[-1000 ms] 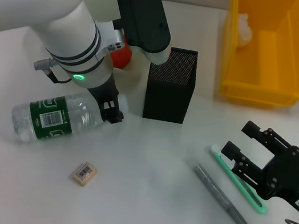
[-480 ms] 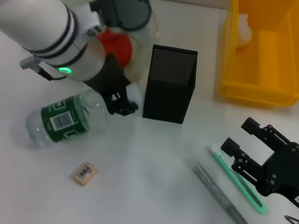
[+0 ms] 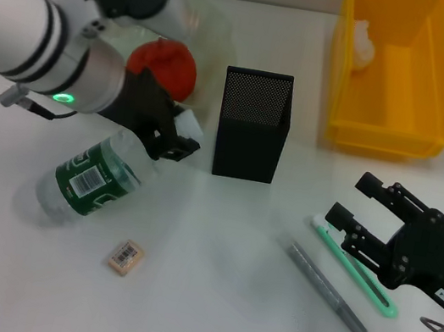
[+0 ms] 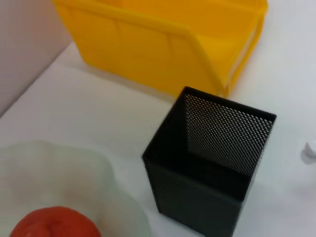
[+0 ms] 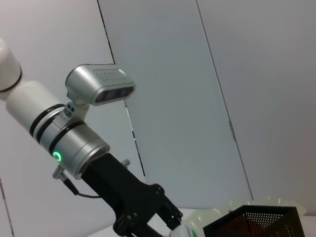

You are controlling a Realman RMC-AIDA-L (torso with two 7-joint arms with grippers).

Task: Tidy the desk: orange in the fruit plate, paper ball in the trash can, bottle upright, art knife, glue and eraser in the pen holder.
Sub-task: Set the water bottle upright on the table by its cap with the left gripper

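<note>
My left gripper [image 3: 173, 142] is shut on the neck of the clear bottle [image 3: 95, 180] with a green label and holds it tilted, cap end raised, base on the table. The orange [image 3: 164, 66] lies in the translucent fruit plate [image 3: 215, 32]. The black mesh pen holder [image 3: 252, 125] stands at centre and looks empty in the left wrist view [image 4: 212, 163]. The paper ball [image 3: 360, 41] lies in the yellow trash bin [image 3: 441, 93]. The eraser [image 3: 126, 257], green art knife [image 3: 352, 266] and grey glue stick [image 3: 324, 287] lie on the table. My right gripper [image 3: 356, 203] is open beside the knife.
The white table carries the yellow bin at the back right and the plate at the back left. In the left wrist view the bin [image 4: 163, 44] stands just behind the pen holder. The right wrist view shows my left arm [image 5: 74, 143] and a grey wall.
My left gripper has raised the bottle's cap end, tilting the bottle from lying flat toward upright. The right arm has barely moved.
</note>
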